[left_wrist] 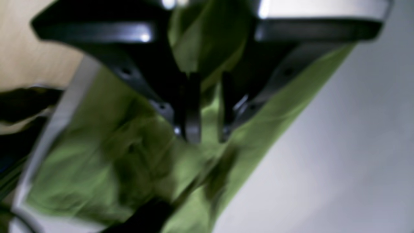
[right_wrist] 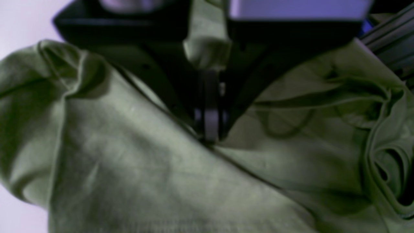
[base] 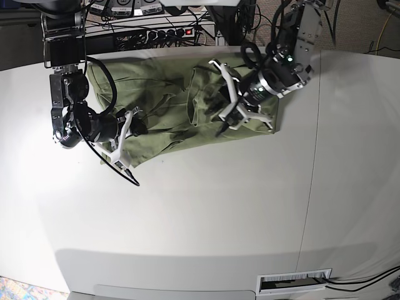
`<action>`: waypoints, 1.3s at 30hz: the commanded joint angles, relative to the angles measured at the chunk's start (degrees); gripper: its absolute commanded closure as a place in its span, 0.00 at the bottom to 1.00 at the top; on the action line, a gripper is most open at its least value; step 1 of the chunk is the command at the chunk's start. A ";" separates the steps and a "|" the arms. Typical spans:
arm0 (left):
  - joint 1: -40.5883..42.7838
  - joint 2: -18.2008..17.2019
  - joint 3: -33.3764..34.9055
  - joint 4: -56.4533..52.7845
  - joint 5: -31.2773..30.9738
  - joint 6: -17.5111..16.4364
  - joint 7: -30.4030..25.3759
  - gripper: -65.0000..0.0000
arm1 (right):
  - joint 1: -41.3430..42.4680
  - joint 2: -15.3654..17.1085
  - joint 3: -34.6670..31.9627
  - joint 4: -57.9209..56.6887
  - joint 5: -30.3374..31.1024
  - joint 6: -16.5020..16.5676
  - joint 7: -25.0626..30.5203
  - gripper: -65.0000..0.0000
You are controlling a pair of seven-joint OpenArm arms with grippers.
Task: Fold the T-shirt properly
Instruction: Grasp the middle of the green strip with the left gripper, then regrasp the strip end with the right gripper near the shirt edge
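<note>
The olive-green T-shirt (base: 162, 87) lies crumpled across the far part of the white table, with a doubled-over part on its right side. My left gripper (base: 221, 124) stands over that right part. In the left wrist view its fingertips (left_wrist: 193, 129) are a small gap apart, the left gripper (left_wrist: 208, 136) open, with nothing between the jaws. My right gripper (base: 134, 128) is at the shirt's left lower edge. The right gripper (right_wrist: 210, 124) is shut on a bunched fold of the T-shirt (right_wrist: 129, 161).
The white table (base: 206, 212) reaches toward the front and right, with a seam (base: 311, 162) running down its right side. A power strip and cables (base: 156, 31) sit behind the far edge. A vent slot (base: 294, 281) is at the front edge.
</note>
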 commanded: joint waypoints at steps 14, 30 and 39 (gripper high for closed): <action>5.49 -2.08 -6.78 3.52 0.15 0.00 0.39 0.82 | 0.98 0.81 0.39 0.74 0.09 -0.02 0.96 1.00; 4.63 -1.25 -4.79 -13.31 2.69 0.22 -19.08 0.82 | 0.98 0.81 0.39 0.74 0.11 -0.02 0.52 1.00; 1.29 1.07 -4.79 -18.88 2.67 -2.99 -11.80 0.82 | 0.98 0.81 0.44 3.72 0.15 -0.04 -0.96 1.00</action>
